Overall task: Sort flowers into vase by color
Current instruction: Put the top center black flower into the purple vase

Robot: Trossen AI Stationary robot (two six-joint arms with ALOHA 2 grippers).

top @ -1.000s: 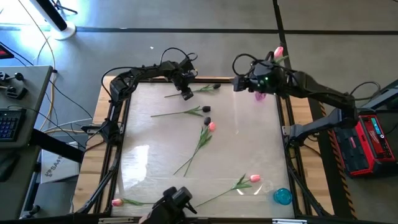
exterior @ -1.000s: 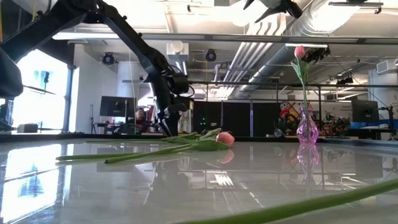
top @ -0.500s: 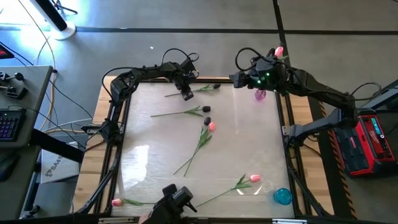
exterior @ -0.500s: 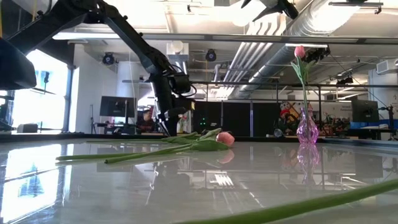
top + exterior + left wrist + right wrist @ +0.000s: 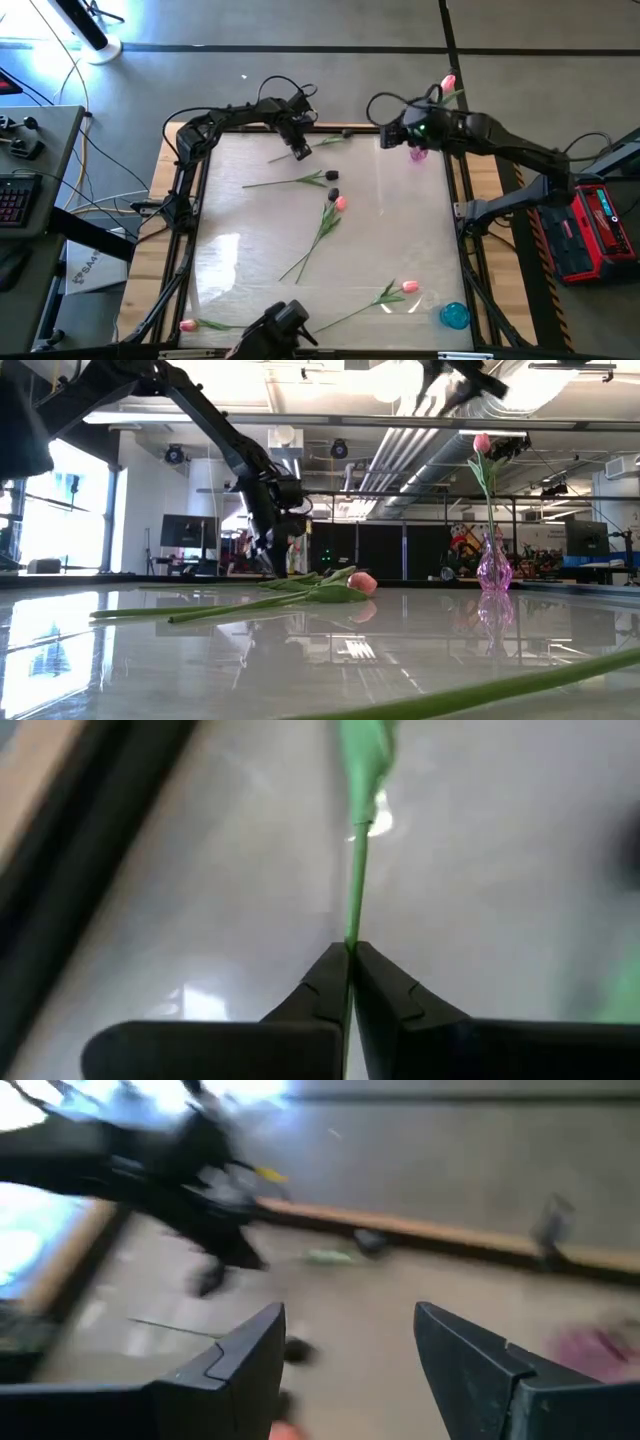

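A dark-headed tulip [image 5: 347, 133] lies at the table's far edge. My left gripper [image 5: 300, 149] is shut on its green stem [image 5: 357, 870]. My right gripper [image 5: 350, 1350] hangs open with nothing between its fingers, next to the purple glass vase [image 5: 418, 152] at the far right. That vase holds one pink tulip [image 5: 447, 85] upright. More flowers lie flat on the glass: a dark one [image 5: 331, 176], a dark head [image 5: 333, 194], and pink ones at the middle [image 5: 340, 203], near right [image 5: 410, 287] and near left [image 5: 187, 325]. My left gripper pinches the thin green stem [image 5: 351, 946] between its two fingertips, part-way along from the cut end, away from the head. The fingers come down on it from above, slanting. The stem runs on past the fingertips, low over the glass; whether it is lifted I cannot tell.
A blue vase [image 5: 454, 316] stands at the near right corner. A dark frame [image 5: 186, 200] rims the glass table. A red and black case [image 5: 590, 230] sits off the right side. In the low view, the purple vase [image 5: 493, 570] stands at the far right.
My left gripper has shut on the dark tulip's stem, staying at the same spot near the far edge.
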